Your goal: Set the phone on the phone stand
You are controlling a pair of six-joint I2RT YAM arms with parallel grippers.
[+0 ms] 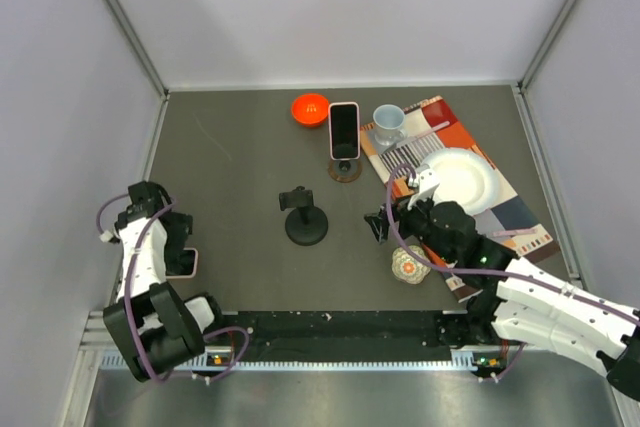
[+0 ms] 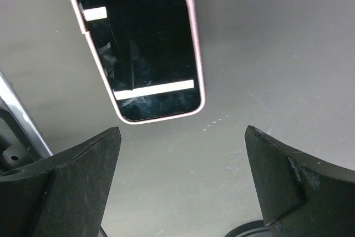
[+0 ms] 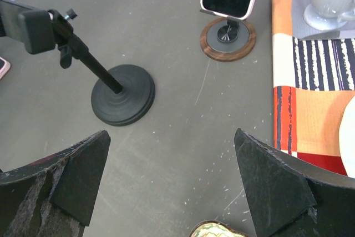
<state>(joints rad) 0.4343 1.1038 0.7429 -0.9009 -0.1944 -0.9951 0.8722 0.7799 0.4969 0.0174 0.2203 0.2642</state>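
Two phones: the mounted phone (image 1: 343, 130) is on the wooden-base stand (image 1: 345, 169). The loose phone (image 2: 144, 43) lies flat on the counter (image 1: 230, 147) just ahead of my left gripper (image 2: 182, 134), which is wide and empty. Pre-grasp, I reckon. Next: advance, drop, pinch its long edges, carry it to the empty black stand (image 1: 305, 217). The right gripper (image 3: 171, 137) is wide and idle.

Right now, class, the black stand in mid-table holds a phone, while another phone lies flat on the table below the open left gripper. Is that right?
No. The black stand is empty, its clamp holding nothing, as the right wrist view shows. A phone does lie flat on the table below the open left gripper.
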